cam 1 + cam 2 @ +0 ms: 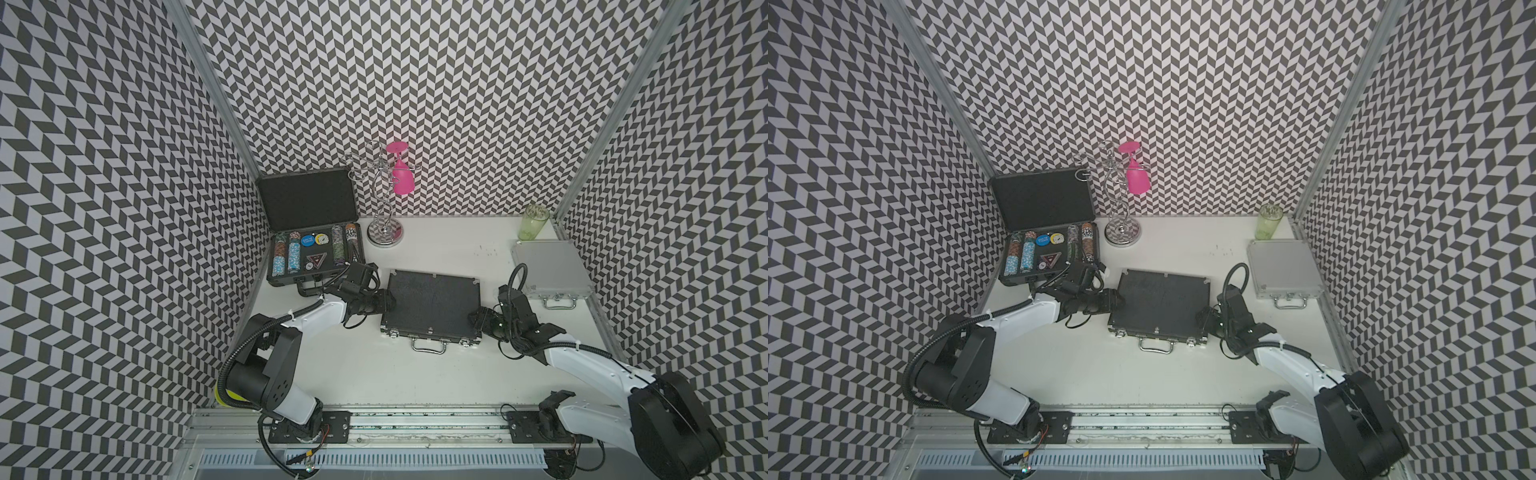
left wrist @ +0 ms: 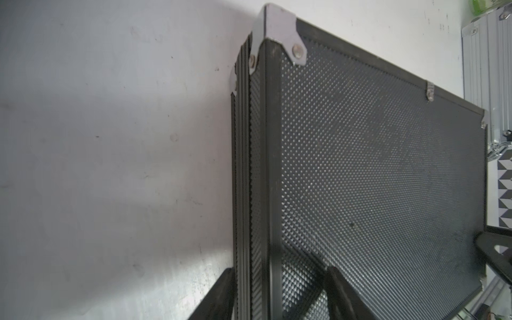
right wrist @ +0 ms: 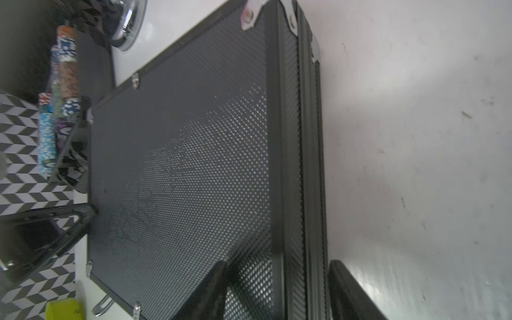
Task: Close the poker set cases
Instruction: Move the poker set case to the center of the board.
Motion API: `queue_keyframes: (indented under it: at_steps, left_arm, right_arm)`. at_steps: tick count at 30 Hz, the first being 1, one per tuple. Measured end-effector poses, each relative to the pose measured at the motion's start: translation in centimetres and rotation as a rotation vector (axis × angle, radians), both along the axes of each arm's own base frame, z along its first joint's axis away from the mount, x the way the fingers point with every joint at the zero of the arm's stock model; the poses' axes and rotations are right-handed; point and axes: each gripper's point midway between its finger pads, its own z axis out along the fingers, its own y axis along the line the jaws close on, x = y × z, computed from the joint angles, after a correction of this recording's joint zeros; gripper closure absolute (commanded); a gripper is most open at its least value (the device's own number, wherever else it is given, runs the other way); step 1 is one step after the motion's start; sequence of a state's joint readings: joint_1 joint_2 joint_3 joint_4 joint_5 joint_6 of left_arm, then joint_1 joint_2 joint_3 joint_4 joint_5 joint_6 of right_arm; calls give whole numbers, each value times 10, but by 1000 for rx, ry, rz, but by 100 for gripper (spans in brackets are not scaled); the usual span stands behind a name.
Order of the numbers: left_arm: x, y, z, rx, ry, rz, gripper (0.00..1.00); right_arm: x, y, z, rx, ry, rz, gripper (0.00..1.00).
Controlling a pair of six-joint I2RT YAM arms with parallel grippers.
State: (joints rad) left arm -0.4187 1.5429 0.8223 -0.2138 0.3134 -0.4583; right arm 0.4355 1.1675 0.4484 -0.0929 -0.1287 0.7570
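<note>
Left wrist view puts the left gripper [image 2: 279,279] astride one short end of the flat black case [image 2: 374,166]. One finger lies over the dimpled lid side and the other sits down by the desk [image 2: 110,166]. The jaws stand about half apart, clamped on nothing that I can make out. Right wrist view shows the right gripper [image 3: 279,279] set the same way at the opposite short end.

That case lies shut at the centre of both top views, its long axis running left to right and its handle [image 1: 428,345] toward the bottom of the frame. The small silver case [image 1: 548,268] at centre right is shut too.

What remains, I judge, is the large dark-grey case [image 1: 284,281] at upper left of centre. Its chips [image 1: 293,255] are exposed and its lid [image 1: 307,199] stands up against the back wall [image 1: 457,104]. It lies up and to the left of the left gripper, near it and well apart from the right gripper, so the left one is the nearer. Its long axis also runs left to right, with the hinge on the upper edge, so the lid would need to swing down toward the bottom of the frame.
</note>
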Motion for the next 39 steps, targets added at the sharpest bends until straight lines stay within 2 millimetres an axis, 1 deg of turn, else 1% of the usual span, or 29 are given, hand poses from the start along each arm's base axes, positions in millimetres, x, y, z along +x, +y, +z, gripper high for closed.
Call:
queue_keyframes:
  at_steps: [5,7,10,17,29,33,39]
  left_arm:
    - [1,-5,-1,-29,-2,-14,48]
    - [2,-6,-1,-33,-3,-14,48]
    - [7,-7,-1,-34,-2,-9,49]
    - [32,-10,1,-35,-19,13,55]
    - [76,-19,2,-21,-49,54,55]
    - [86,-21,3,-17,-57,67,55]
    - [99,-24,4,-10,-67,77,56]
  right_arm:
    - [5,5,-3,25,-5,-3,50]
    - [12,4,-2,19,-8,-14,51]
    - [27,3,0,1,-14,-34,53]
    - [65,0,5,-31,-39,-65,54]
    - [129,-6,10,-102,-89,-66,55]
    - [145,-6,10,-122,-102,-68,55]
    - [160,-7,10,-143,-119,-70,55]
